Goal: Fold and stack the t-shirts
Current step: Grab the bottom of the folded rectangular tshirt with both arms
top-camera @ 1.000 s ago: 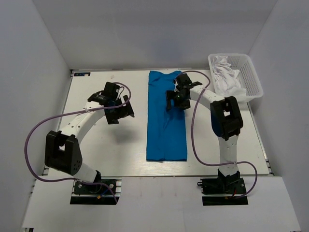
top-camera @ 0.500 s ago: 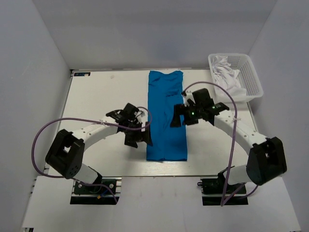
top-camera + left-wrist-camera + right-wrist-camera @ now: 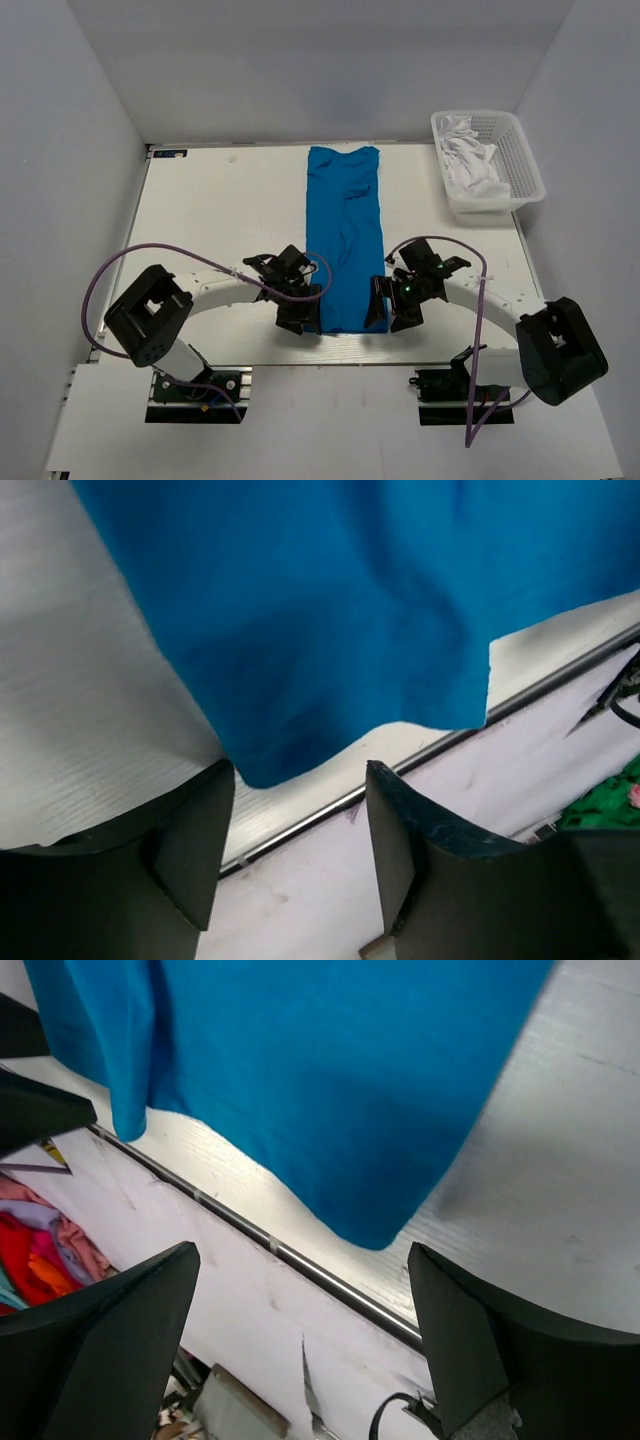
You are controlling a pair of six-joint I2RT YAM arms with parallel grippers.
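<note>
Top external view, garment: a plain bright blue short-sleeved cloth t-shirt (image 3: 344, 240) lies folded into a long narrow strip down the middle of the white table (image 3: 220, 210), its hem at the near edge.
Top external view, left gripper (image 3: 305, 318): low over the table at the near left corner of the strip.
Top external view, right gripper (image 3: 390, 308): low at the near right corner, facing the left one across the hem.
Top external view, container: a white plastic lattice basket (image 3: 520, 165) stands at the far right corner of the table, holding crumpled white cloth (image 3: 468, 160).
Left wrist view, claw: the two dark fingers (image 3: 195, 850) of the left gripper (image 3: 300, 780) stand apart; the rounded corner of the t-shirt (image 3: 330, 610) reaches the mouth of the gap, unclamped.
Left wrist view, surface: pale table (image 3: 80, 710) shows beside the cloth.
Right wrist view, claw: the right gripper (image 3: 300, 1255) is spread wide, with nothing between its fingers (image 3: 110, 1340).
Right wrist view, garment: the t-shirt (image 3: 320, 1070) corner lies flat on the table (image 3: 560, 1190), just ahead of the gap and near the metal edge rail (image 3: 250, 1235).
</note>
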